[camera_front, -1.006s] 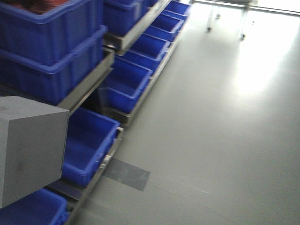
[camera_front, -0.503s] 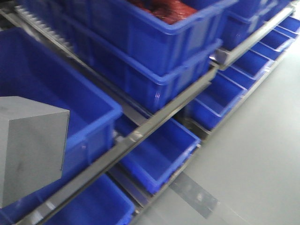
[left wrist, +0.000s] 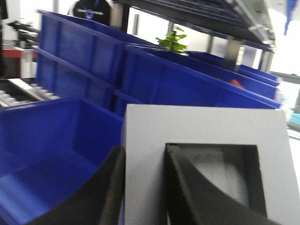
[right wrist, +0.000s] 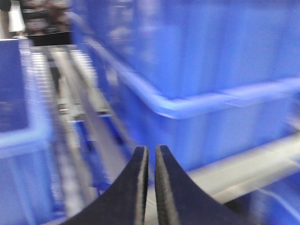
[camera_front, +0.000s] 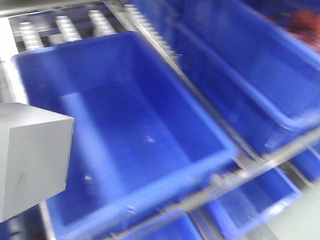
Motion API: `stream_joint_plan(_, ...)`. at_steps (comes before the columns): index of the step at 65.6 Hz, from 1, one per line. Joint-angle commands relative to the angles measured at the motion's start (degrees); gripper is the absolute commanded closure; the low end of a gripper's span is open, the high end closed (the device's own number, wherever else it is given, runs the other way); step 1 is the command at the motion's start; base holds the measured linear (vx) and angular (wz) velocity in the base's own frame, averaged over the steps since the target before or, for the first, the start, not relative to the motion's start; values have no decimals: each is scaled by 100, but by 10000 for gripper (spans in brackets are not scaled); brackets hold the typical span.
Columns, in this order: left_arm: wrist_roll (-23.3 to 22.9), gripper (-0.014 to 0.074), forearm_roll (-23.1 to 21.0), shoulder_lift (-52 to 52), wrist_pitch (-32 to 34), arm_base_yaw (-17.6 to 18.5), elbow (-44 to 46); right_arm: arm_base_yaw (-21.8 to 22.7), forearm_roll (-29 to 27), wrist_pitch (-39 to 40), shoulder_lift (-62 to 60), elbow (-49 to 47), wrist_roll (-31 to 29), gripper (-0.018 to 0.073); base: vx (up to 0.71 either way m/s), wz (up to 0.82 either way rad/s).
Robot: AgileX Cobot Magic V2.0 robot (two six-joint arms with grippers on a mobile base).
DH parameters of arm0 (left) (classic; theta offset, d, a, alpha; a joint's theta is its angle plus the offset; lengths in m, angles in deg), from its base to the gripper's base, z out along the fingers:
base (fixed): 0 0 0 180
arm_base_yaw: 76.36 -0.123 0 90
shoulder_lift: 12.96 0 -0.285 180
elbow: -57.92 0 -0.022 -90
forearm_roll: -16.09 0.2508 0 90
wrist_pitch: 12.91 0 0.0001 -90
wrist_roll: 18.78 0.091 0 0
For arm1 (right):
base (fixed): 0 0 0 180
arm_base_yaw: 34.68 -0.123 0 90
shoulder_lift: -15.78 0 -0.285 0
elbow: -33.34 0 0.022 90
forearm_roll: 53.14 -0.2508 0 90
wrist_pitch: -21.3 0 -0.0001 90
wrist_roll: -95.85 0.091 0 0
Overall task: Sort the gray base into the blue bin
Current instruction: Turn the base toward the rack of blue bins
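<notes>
I count one base [camera_front: 32,160], gripped by my left gripper [left wrist: 144,154]. One finger [left wrist: 112,187] lies against the outside of a side wall and the other [left wrist: 187,187] sits inside the dark recess, so the wall is pinched between them. The base hangs in the air at the near left corner of the big open bin [camera_front: 100,65], not inside it. From my left wrist, that bin's floor shows low and to the left of the base.

In the front view I make out at least four bins: this one, a neighbour [camera_front: 250,75] just to its right, and two on the shelf below. Blur keeps me from counting more surely. Something red [camera_front: 305,22] shows at the top right, too smeared to name.

My right gripper [right wrist: 150,154] points along the racking, its fingers closed to a thin slit with nothing between them. Both arms are out of sight; only the fingers show.
</notes>
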Motion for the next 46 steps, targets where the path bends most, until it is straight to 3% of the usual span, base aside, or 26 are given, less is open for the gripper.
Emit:
stream_joint_plan(1,-22,601,-53,50,646,11,169,23,36,427,-45,5,-38,564,16,60)
stream_joint_plan(23,-22,601,-53,50,646,11,169,23,36,427,-45,5,-38,564,12,48)
stream_joint_plan(46,-22,601,-53,50,646,11,169,23,36,427,-45,5,-38,564,4,18)
